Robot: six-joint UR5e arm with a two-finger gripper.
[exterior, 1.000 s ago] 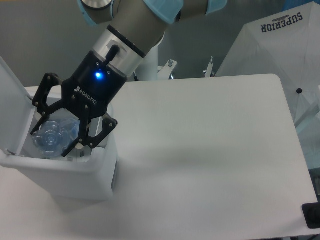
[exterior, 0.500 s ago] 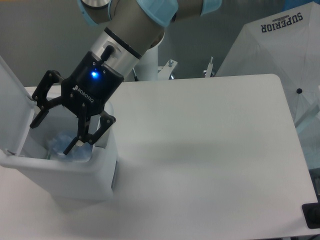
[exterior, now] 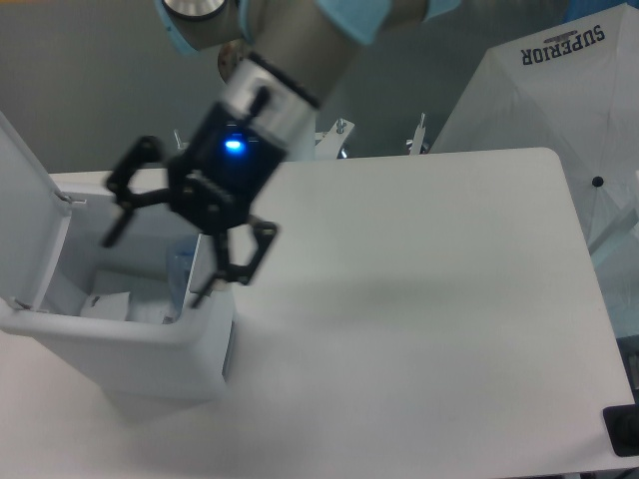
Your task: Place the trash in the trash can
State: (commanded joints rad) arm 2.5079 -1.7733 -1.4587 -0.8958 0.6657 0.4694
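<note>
The white trash can (exterior: 130, 337) stands at the table's left edge with its lid (exterior: 28, 215) swung up and open. Inside it lies the trash: the bluish crushed bottle (exterior: 180, 272) leans against the right inner wall, and a white packet (exterior: 107, 305) rests on the bottom. My gripper (exterior: 155, 269) hovers over the can's right half, motion-blurred, open, with nothing between its fingers. One black finger (exterior: 232, 267) hangs just past the can's right rim.
A white fabric panel printed SUPERIOR (exterior: 559, 90) stands behind the table's right side. A small black object (exterior: 621, 431) sits at the front right corner. Metal fittings (exterior: 339, 135) rise behind the table's back edge.
The gripper let go of the bottle, which dropped into the can. It has since opened wide and shifted up and to the right.
</note>
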